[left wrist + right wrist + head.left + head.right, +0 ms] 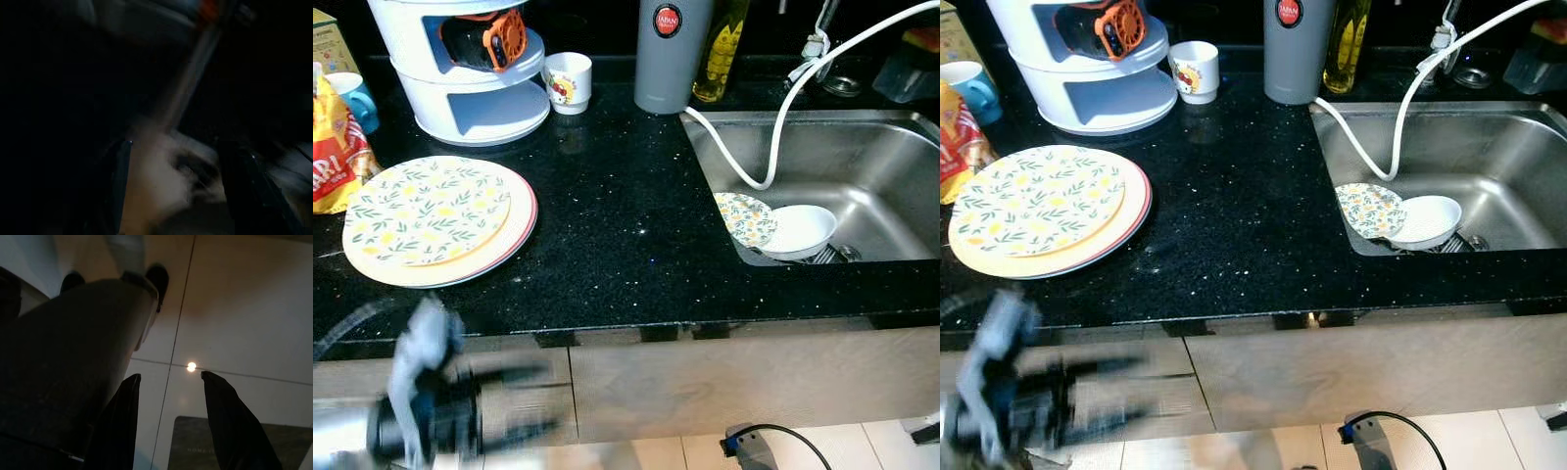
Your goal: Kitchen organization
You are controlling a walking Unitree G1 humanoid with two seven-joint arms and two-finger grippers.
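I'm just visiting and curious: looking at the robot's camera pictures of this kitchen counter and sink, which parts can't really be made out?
- Left gripper: motion-blurred in the eye views, dark and smeared in the left wrist view.
- Sink dishes: the rim hides part of the floral plate and white bowl.
- White rack: cut off by the top edge.
- Grey flask and oil bottle: tops cut off.
- Yellow bag: cut by the left edge.

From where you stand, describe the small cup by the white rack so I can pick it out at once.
Start at the round white tiered rack at the back left of the black counter. Just to its right, before the tall grey flask, stands the small white cup. Its red and yellow cartoon print sets it apart from the blue mug at the far left.
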